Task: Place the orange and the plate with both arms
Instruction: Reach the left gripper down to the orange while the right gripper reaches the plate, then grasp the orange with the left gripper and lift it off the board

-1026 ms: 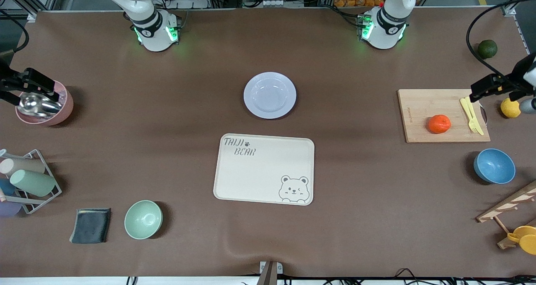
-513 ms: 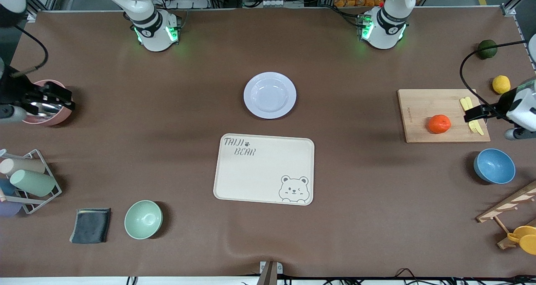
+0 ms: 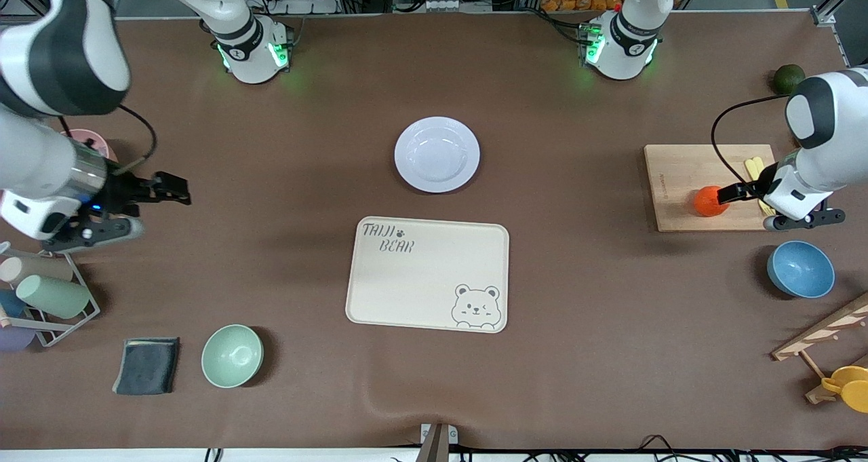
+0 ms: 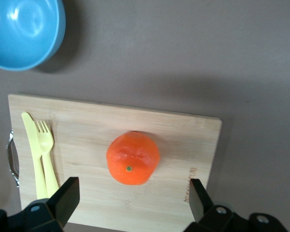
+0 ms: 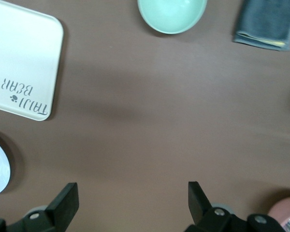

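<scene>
The brown worktop (image 3: 583, 353) carries, at its middle, a rectangular cream tray printed with a bear (image 3: 428, 274). Toward the left arm's end lies a pale rectangular bamboo cutting board (image 3: 678, 177). The round pale lavender-white shallow plate (image 3: 437, 154) sits bare on the worktop, farther from the front camera than the tray and just apart from it. A round blue bowl (image 3: 800, 268) stands nearer the front camera than the board, and a round mint green bowl (image 3: 232, 355) stands toward the right arm's end. The small round bright orange fruit (image 4: 133, 158) rests on the board, beside a pale yellow plastic knife and fork (image 4: 40, 155). The left pincer (image 4: 133, 203) hangs over the orange, spread wide and holding nothing. The right pincer (image 5: 130, 203) hangs over bare worktop toward the right arm's end, likewise wide apart and empty.
</scene>
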Robot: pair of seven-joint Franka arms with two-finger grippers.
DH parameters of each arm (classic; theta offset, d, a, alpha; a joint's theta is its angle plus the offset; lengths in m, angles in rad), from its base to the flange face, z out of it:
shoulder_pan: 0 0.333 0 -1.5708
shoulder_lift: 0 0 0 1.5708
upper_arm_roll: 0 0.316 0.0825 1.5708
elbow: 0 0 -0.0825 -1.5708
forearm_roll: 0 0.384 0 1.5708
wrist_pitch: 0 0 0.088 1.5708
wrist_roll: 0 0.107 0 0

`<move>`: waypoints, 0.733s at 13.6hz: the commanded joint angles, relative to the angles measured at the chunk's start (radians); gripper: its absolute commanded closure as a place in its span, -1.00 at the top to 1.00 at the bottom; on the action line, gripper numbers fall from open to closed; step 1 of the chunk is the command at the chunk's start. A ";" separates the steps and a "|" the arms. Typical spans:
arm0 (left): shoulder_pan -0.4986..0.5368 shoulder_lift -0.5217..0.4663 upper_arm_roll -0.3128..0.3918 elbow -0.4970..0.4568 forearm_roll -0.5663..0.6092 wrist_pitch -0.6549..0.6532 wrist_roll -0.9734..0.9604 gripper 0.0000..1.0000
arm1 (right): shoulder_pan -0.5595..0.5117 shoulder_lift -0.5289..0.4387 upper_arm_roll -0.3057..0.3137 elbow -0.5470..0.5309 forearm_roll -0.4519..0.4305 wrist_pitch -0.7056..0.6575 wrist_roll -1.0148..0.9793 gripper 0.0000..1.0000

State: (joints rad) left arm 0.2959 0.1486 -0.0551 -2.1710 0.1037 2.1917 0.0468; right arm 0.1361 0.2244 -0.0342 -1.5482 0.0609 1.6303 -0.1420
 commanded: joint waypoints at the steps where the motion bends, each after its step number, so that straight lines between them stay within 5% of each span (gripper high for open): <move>1: 0.031 0.038 -0.009 -0.006 0.030 0.049 0.005 1.00 | 0.008 0.021 -0.007 -0.003 0.080 -0.004 0.013 1.00; 6: 0.058 0.106 -0.009 -0.015 0.048 0.105 0.004 1.00 | -0.024 0.085 -0.009 -0.091 0.368 0.005 0.059 1.00; 10: 0.069 0.144 -0.011 -0.023 0.048 0.143 0.002 1.00 | 0.020 0.085 -0.007 -0.173 0.445 0.077 0.148 1.00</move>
State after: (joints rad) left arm 0.3502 0.2835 -0.0551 -2.1806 0.1273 2.2993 0.0475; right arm 0.1371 0.3269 -0.0440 -1.6708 0.4647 1.6558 -0.0342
